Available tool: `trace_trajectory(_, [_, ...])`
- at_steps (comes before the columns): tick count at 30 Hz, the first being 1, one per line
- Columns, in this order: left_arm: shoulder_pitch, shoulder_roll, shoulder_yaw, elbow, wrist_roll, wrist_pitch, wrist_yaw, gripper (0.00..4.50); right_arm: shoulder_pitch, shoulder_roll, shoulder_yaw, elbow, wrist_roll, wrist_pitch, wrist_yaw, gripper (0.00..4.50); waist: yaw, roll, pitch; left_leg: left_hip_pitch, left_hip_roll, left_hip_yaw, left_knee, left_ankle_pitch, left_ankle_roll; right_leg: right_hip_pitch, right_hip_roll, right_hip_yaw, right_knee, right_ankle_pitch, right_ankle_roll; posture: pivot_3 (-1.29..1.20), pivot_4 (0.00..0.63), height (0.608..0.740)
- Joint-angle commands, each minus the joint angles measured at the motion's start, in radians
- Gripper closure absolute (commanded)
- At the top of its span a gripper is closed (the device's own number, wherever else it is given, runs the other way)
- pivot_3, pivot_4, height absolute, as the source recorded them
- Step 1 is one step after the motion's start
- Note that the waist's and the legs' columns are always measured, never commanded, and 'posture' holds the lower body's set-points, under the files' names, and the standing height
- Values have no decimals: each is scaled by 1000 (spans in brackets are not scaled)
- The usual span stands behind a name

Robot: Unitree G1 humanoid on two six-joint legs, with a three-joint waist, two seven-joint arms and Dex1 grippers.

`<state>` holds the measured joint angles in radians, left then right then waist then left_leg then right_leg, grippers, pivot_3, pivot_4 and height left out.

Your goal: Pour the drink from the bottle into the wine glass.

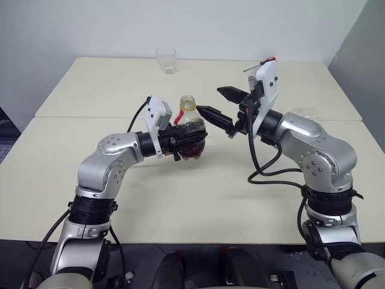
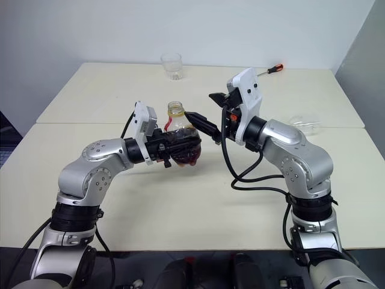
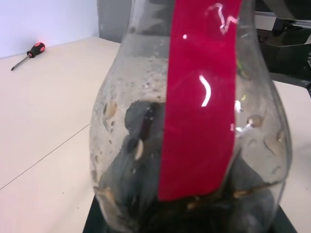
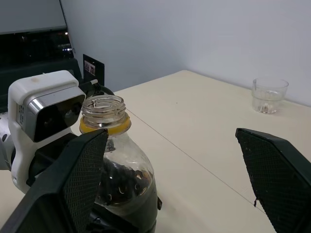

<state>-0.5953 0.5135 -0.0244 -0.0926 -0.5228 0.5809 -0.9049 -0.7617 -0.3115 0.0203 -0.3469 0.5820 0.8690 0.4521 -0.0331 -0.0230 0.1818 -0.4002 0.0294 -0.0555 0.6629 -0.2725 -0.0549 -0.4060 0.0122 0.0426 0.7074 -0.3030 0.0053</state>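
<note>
Cream desk (image 1: 180, 205), seam across the middle, pale wall behind.
Left end effector (image 1: 187, 143) grasping bottle (image 1: 191, 129); right end effector (image 1: 219, 103) released; tumbler (image 1: 166, 61) far.

We can read no words, brand names, numbers or signs anywhere in these views. The bottle (image 3: 194, 145) carries a red label strip (image 3: 201, 97) down its side, but the strip is plain, showing only glare and no print that we can make out. The bottle's open neck (image 4: 103, 112) with its orange-yellow ring bears no lettering that we can see either.
</note>
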Motion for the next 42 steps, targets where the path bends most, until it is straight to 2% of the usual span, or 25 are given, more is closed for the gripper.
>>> trace_trajectory(1, [-26,-1,19,-29,-5,-26,-4,3181,-9,0,-21,-26,15,-6,-4,0,0,0,0,0,0,0,0,0,0,0,0,0,0,0,0,0,150,740])
trace_trajectory(14, [26,15,40,-68,-11,-5,24,3181,32,-27,-17,-41,17,-10,29,0,0,0,0,0,0,0,0,0,0,0,0,0,0,0,0,0,150,740])
trace_trajectory(18, [91,3,74,-119,-1,7,116,3181,104,-63,-31,-83,64,-8,84,0,0,0,0,0,1,0,0,0,0,0,-1,0,-1,0,0,0,150,740])
trace_trajectory(24, [185,-29,133,-193,7,27,287,3181,186,-93,-60,-167,220,26,163,0,1,0,0,0,1,-1,0,0,0,0,-1,0,0,0,0,0,150,740])
trace_trajectory(29, [228,-60,193,-195,44,7,428,3181,199,-100,-50,-211,316,46,185,0,1,0,0,1,1,-1,1,0,0,1,-1,0,0,0,0,0,150,740])
trace_trajectory(34, [178,-57,273,-76,108,-73,534,3181,199,-98,-27,-234,369,49,189,0,2,0,0,1,0,-2,1,0,0,1,0,-1,1,0,0,0,150,740])
trace_trajectory(42, [76,13,391,204,198,-281,610,3181,180,-83,-3,-231,398,38,176,0,1,-1,0,0,0,-1,1,0,0,1,0,-1,0,0,0,0,150,740])
